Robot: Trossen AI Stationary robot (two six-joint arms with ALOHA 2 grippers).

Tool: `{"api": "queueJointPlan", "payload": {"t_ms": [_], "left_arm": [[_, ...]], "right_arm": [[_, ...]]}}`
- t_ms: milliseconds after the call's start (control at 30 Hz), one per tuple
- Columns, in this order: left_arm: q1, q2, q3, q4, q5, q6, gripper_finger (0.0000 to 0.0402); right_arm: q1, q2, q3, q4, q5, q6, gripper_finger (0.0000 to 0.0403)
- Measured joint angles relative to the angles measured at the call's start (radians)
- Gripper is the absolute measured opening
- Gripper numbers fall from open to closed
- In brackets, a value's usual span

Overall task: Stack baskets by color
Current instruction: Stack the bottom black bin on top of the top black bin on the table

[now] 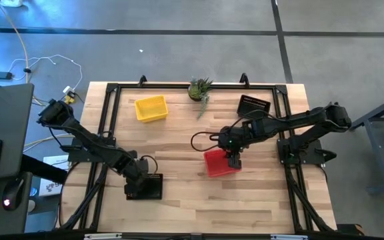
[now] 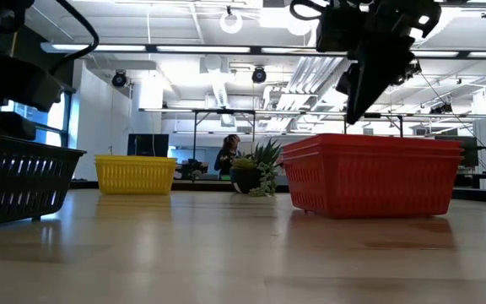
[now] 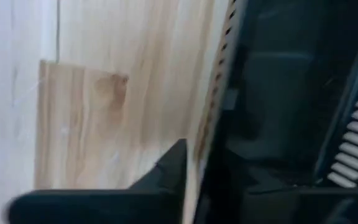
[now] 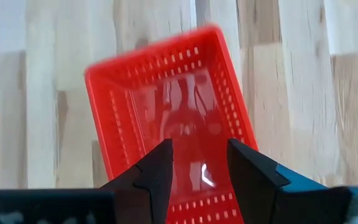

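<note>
My left claw [image 1: 141, 185] grips the wall of a black basket [image 1: 149, 187] at the tabletop's [image 1: 179, 207] near edge. My right claw [image 4: 199, 163] hangs open over the red basket [image 4: 169, 118]. The yellow basket [image 1: 151, 108], plant [image 1: 200, 88] and another black basket [image 1: 254, 105] sit along the far side.

We are looking straight down from high above at the whole table [image 1: 199, 207]. We are also looking from low at table height, across to the room behind. Each wrist camera is looking very close past its own fingers. The red basket [image 1: 220, 163] is showing in the high, low and right wrist views.
</note>
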Motion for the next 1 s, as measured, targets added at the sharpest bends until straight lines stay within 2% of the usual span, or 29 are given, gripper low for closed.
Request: {"api": "queueJointPlan", "payload": {"t_ms": [100, 367, 467, 667, 800, 1000], "left_arm": [[0.001, 0.000, 0.000, 0.044, -0.003, -0.025, 0.0007], [0.002, 0.000, 0.086, 0.059, -0.058, -0.056, 0.0002], [0.011, -0.001, 0.136, 0.062, -0.061, -0.021, 0.0001], [0.064, -0.001, 0.217, 0.059, -0.068, 0.097, 0.0000], [0.116, -0.001, 0.257, 0.059, -0.068, 0.168, 0.0000], [0.194, -0.001, 0.286, 0.057, -0.096, 0.249, 0.0000]], "right_arm": [[0.000, 0.000, 0.000, 0.044, 0.000, 0.000, 0.0138], [0.013, 0.000, 0.000, 0.136, 0.002, -0.002, 0.0138], [0.037, 0.000, 0.000, 0.174, 0.007, -0.006, 0.0138], [0.103, 0.000, 0.000, 0.269, 0.087, -0.036, 0.0138], [0.145, 0.000, 0.000, 0.373, 0.129, -0.088, 0.0138], [0.171, 0.000, 0.000, 0.568, 0.132, -0.178, 0.0138]]}}
